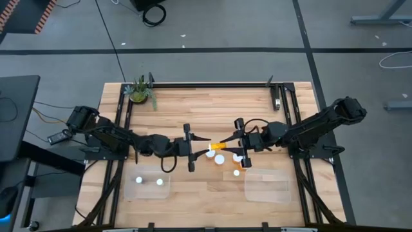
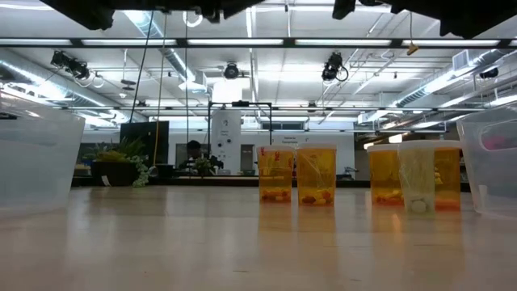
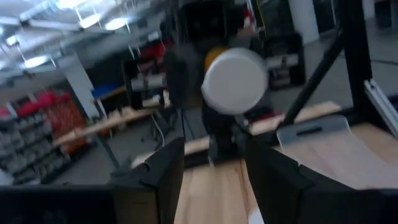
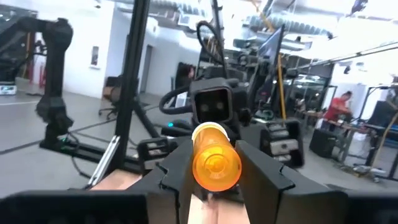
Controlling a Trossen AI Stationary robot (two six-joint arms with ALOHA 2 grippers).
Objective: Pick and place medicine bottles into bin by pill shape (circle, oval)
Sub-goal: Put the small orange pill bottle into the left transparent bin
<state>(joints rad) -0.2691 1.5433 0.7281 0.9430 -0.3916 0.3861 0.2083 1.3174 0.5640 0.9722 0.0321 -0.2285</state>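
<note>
we have the right gripper (image 4: pixel 214 163) pinching an orange medicine bottle (image 4: pixel 216 163) sideways, lifted above the table (image 1: pixel 193 193) centre, cap end toward the left arm. left gripper (image 3: pixel 208 165) sits spread just across from it, fingers either side of the white cap (image 3: pixel 235 81), likely to take the bottle by that end. other bottles (image 2: pixel 296 175) stand beside the lifted one; two already sit in the left bin (image 1: pixel 132 192), the right bin (image 1: pixel 268 187) looks bare.
</note>
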